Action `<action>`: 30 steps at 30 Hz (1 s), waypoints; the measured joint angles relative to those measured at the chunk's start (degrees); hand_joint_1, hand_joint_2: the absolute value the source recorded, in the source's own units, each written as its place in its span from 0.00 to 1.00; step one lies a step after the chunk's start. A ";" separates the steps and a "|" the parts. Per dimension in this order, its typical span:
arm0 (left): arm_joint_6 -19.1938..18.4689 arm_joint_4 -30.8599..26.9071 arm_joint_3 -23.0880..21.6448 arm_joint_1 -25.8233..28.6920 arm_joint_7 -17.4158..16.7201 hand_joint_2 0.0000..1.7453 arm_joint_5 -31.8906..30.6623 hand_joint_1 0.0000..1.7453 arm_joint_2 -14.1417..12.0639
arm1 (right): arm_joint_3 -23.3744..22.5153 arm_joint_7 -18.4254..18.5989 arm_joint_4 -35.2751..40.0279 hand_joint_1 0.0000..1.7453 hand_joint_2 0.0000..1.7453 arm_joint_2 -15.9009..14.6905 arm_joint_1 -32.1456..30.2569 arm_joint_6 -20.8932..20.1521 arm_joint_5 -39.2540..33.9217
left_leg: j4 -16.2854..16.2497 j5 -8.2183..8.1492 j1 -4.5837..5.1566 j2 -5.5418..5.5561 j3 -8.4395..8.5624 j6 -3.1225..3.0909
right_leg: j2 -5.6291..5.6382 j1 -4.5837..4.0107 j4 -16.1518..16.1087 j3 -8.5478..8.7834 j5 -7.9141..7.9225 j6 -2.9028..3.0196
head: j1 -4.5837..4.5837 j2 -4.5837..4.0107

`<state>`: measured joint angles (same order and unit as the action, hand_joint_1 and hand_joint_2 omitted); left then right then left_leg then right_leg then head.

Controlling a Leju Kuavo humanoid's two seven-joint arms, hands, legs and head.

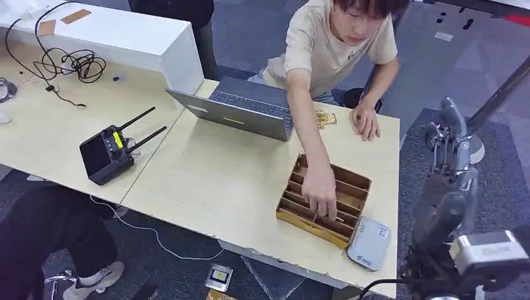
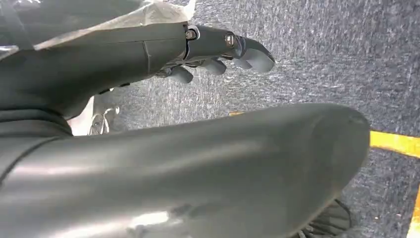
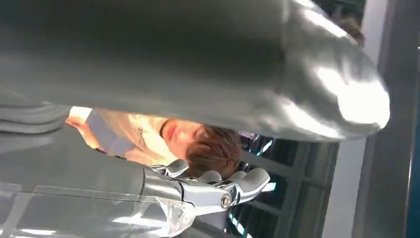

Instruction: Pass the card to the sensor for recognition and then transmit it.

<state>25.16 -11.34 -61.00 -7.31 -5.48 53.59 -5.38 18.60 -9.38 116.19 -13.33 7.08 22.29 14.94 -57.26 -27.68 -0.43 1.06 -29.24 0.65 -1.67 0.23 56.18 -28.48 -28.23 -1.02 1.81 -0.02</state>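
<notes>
A brown cardboard slotted box (image 1: 350, 187) stands near the front right of the wooden table (image 1: 212, 181). A person leans over and has one hand (image 1: 320, 187) down in its slots; I cannot make out a card there. Beside the box, at the table's front corner, lies a flat grey sensor pad (image 1: 369, 242). My right hand (image 1: 451, 134) is raised past the table's right edge, its fingers (image 3: 218, 186) stretched out and holding nothing. My left hand (image 2: 218, 49) hangs over the grey carpet, fingers apart and empty.
A grey laptop (image 1: 240, 112) sits at the table's far side, with a small yellowish item (image 1: 325, 119) beside it. A black remote controller (image 1: 106, 153) with two antennas lies on the left. Black cables (image 1: 69, 62) lie on the adjoining table. A small device (image 1: 219, 277) lies on the floor.
</notes>
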 joint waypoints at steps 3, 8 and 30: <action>-0.07 0.00 0.00 -0.01 -0.11 0.00 -0.09 0.00 -0.15 | 1.16 3.43 -1.27 0.00 0.00 -0.33 0.94 0.00 6.01 | 0.00 0.00 0.00 0.00 -0.01 0.00 | 0.00 0.00 0.00 0.00 0.00 0.00 | 0.00 0.00; -0.48 0.00 0.00 -0.01 -0.13 0.00 -0.20 0.00 -0.17 | 2.71 5.01 -3.78 0.00 0.00 -1.05 0.97 0.85 7.79 | 0.00 0.00 0.00 0.00 -0.02 0.00 | 0.00 0.00 0.00 -0.04 0.00 0.00 | -0.02 0.00; -1.09 0.00 0.00 0.02 1.48 0.00 -0.96 0.00 0.48 | 7.89 17.35 -11.30 0.00 0.00 -7.91 -4.53 9.46 31.69 | 0.00 -0.01 0.00 -0.01 -0.05 0.00 | 0.00 0.00 -0.01 -0.08 0.00 0.00 | -0.02 0.00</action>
<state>24.06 -11.34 -61.00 -7.30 -4.00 52.63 -4.90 26.49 7.98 104.89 -21.24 2.55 31.75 46.64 -57.26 -27.69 -0.43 1.05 -29.28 0.65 -1.66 0.22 56.17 -28.56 -28.23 -1.02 1.79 -0.02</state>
